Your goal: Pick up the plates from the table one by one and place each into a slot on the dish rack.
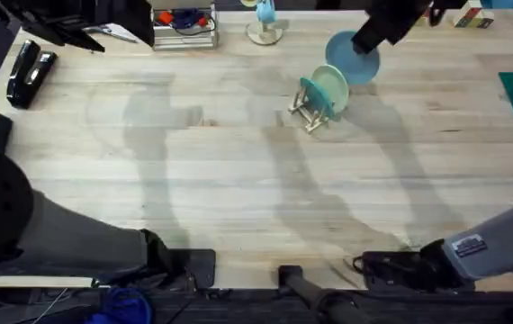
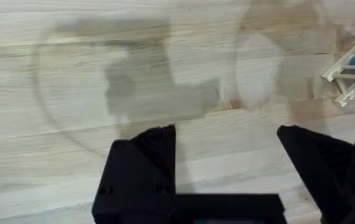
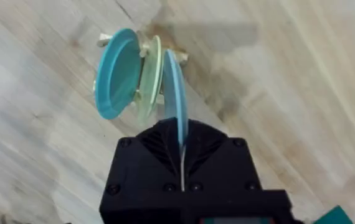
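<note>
Pale wooden plank table [image 1: 238,189] left broadly bare, small wooden stick dish rack [image 1: 309,110] at 1 o'clock already loaded with a mint-green round plate [image 1: 332,90], light blue round plate [image 3: 176,99] pinched edgewise by right gripper [image 3: 181,134] just beyond the rack, left gripper [image 2: 226,155] spread apart over bare planks.

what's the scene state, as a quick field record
rack: on table, holds two plates upright
racked plates: teal and mint-green
held plate: light blue, edge-on in right gripper, just above rack
left gripper: open, empty, over bare table
still to do: slot the held plate
</note>
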